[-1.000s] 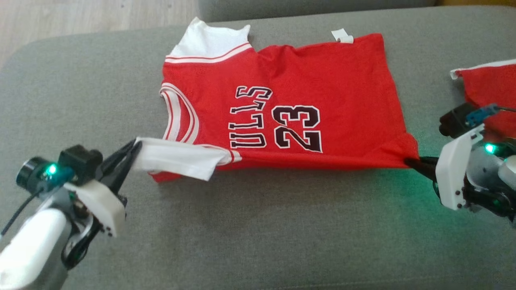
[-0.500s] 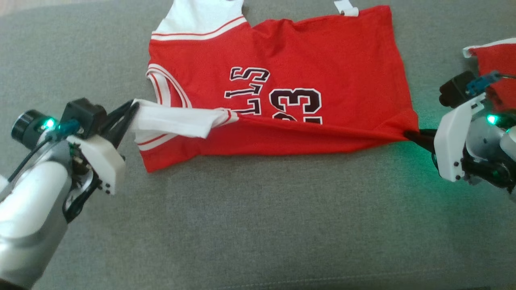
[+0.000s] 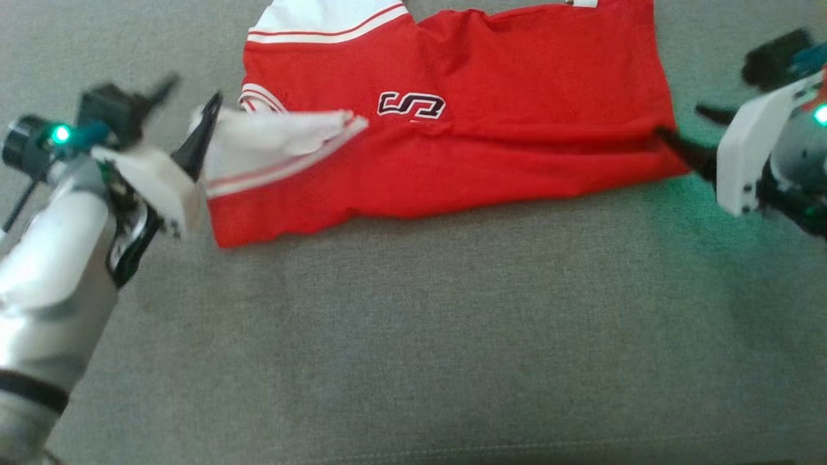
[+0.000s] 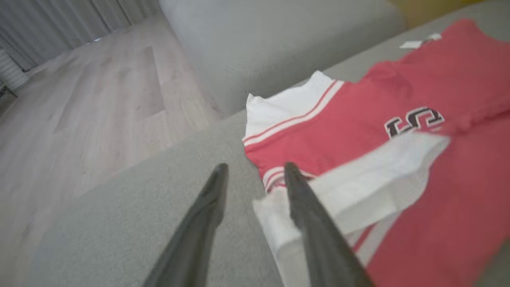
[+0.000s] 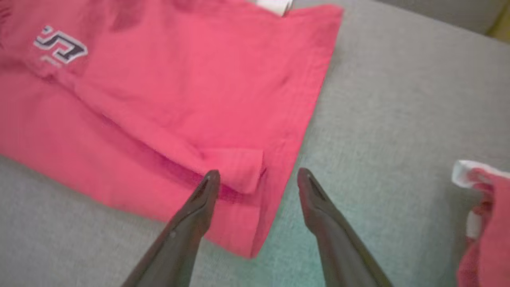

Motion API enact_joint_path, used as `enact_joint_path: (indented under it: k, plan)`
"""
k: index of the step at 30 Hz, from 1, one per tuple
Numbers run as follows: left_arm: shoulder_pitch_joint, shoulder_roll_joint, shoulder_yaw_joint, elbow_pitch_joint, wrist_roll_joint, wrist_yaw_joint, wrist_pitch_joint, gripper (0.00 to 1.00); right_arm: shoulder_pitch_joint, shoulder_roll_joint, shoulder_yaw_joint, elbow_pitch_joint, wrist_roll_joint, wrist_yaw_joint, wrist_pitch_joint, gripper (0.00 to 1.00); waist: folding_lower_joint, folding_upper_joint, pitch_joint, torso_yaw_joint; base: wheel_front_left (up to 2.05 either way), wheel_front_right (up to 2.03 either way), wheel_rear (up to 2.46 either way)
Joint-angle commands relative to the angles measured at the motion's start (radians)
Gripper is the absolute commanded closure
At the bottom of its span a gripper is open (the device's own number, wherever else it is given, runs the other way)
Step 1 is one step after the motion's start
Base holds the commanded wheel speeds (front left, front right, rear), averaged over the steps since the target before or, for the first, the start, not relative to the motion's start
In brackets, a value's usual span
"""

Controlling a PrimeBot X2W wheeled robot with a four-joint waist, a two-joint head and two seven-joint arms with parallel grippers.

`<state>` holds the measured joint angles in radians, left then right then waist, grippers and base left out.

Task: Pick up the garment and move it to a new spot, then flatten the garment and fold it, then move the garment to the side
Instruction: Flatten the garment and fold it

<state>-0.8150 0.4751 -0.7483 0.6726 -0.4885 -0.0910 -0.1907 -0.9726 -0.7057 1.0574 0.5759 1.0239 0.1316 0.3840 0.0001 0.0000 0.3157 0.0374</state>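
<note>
Here, at the left, the left gripper point(image 3: 184, 110) is seen with its fingers spread apart and nothing clamped; one finger is set right beside the white sleeve point(image 3: 271, 132). The garment point(image 3: 517, 97), a red jersey folded lengthwise, is laid across the far part of the grey cushion point(image 3: 413, 336), with one dark letter left showing. At its right-hand corner the right gripper point(image 3: 694, 132) is held with its fingers likewise parted, nothing gripped. A second red cloth point(image 5: 486, 223) is seen farther right.
</note>
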Motion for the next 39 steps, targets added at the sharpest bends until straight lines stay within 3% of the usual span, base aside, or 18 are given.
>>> enact_joint_path:
  k: [1, 6, 11, 16, 18, 20, 25, 26, 29, 33, 39]
  plan:
    - [-0.064, 0.028, 0.066, -0.005, -0.009, 0.023, -0.028, 0.0, -0.009, -0.002, -0.028, -0.001, -0.009, -0.001, -0.04, 0.0, -0.0001, 0.0, -0.003, 0.002, 0.0, 0.0, 0.0]
    - [-0.057, -0.035, 0.174, -0.023, -0.043, 0.103, -0.069, 0.0, -0.004, 0.048, -0.11, 0.06, -0.046, -0.001, -0.281, 0.0, -0.0001, 0.0, -0.022, 0.006, 0.0, 0.0, 0.0]
    - [0.077, -0.085, 0.373, -0.239, -0.012, 0.173, -0.071, 0.0, 0.067, 0.101, -0.175, 0.072, -0.058, -0.001, -0.501, 0.0, -0.0001, 0.0, -0.056, 0.003, 0.0, 0.0, 0.0]
    - [0.281, -0.171, 0.548, -0.414, 0.049, 0.198, -0.071, 0.0, 0.165, 0.154, -0.266, 0.064, -0.11, -0.001, -0.636, 0.0, -0.0001, 0.0, -0.099, -0.007, 0.0, 0.0, 0.0]
    - [0.353, -0.218, 0.614, -0.481, 0.074, 0.195, -0.071, 0.0, 0.212, 0.176, -0.322, 0.044, -0.164, -0.001, -0.644, 0.0, -0.0001, 0.0, -0.112, -0.011, 0.0, 0.0, 0.0]
    - [0.42, -0.269, 0.673, -0.538, 0.102, 0.187, -0.071, 0.0, 0.272, 0.215, -0.447, -0.002, -0.223, -0.001, -0.645, 0.0, -0.0001, 0.0, -0.124, -0.015, 0.0, 0.0, 0.0]
    - [0.558, -0.373, 0.749, -0.584, 0.169, 0.128, -0.071, 0.0, 0.496, 0.356, -0.708, -0.13, -0.43, -0.001, -0.645, 0.0, -0.0001, 0.0, -0.156, -0.023, 0.0, 0.0, 0.0]
    - [0.558, -0.373, 0.749, -0.584, 0.169, 0.128, -0.071, 0.0, 0.496, 0.356, -0.708, -0.13, -0.43, -0.001, -0.645, 0.0, -0.0001, 0.0, -0.156, -0.023, 0.0, 0.0, 0.0]
    - [0.613, -0.406, 0.768, -0.573, 0.194, 0.102, -0.071, 0.0, 0.608, 0.447, -0.809, -0.187, -0.547, -0.001, -0.646, 0.0, -0.0001, 0.0, -0.168, -0.03, 0.0, 0.0, 0.0]
    - [0.651, -0.421, 0.78, -0.55, 0.211, 0.09, -0.071, 0.0, 0.697, 0.534, -0.871, -0.237, -0.658, -0.001, -0.646, 0.0, -0.0001, 0.0, -0.168, -0.042, 0.0, 0.0, 0.0]
    - [0.636, -0.424, 0.764, -0.479, 0.235, 0.089, -0.071, 0.0, 0.713, 0.572, -0.891, -0.279, -0.713, -0.001, -0.646, 0.0, -0.0001, 0.0, -0.151, -0.058, 0.0, 0.0, 0.0]
